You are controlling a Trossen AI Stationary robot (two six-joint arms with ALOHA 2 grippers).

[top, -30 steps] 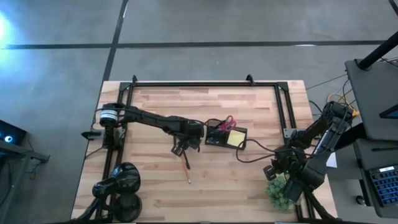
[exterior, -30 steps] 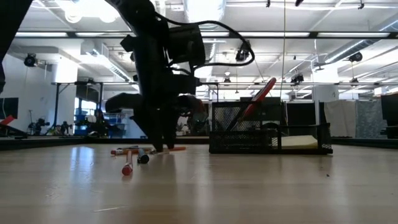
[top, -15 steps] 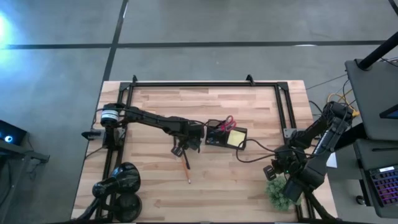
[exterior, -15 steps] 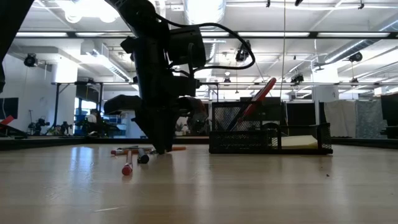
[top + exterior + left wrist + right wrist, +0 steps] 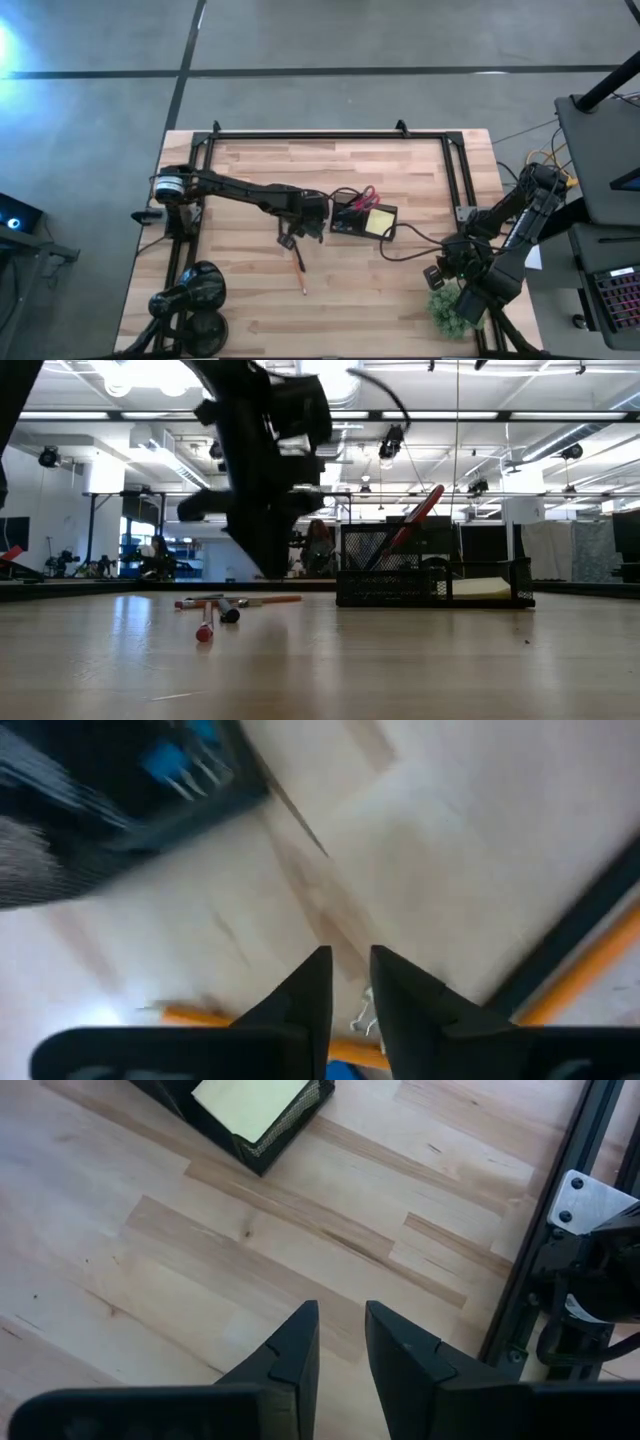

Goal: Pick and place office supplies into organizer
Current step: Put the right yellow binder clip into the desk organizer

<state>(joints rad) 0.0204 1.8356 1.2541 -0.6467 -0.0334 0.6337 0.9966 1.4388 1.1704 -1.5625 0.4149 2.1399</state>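
- High view: the left gripper sits mid-frame, just left of the organizer, which already holds the red-handled scissors and the yellow note pad. An orange pencil lies below it on the table. The right gripper waits lower right.
- Low view: the left gripper is raised above the pens lying left of centre; it carries nothing.
- Left wrist view: its fingers are nearly pressed together, with nothing between the tips. Go back down, then close on an item.
- Right wrist view: narrow gap between its fingers, nothing pinched; keep it parked.
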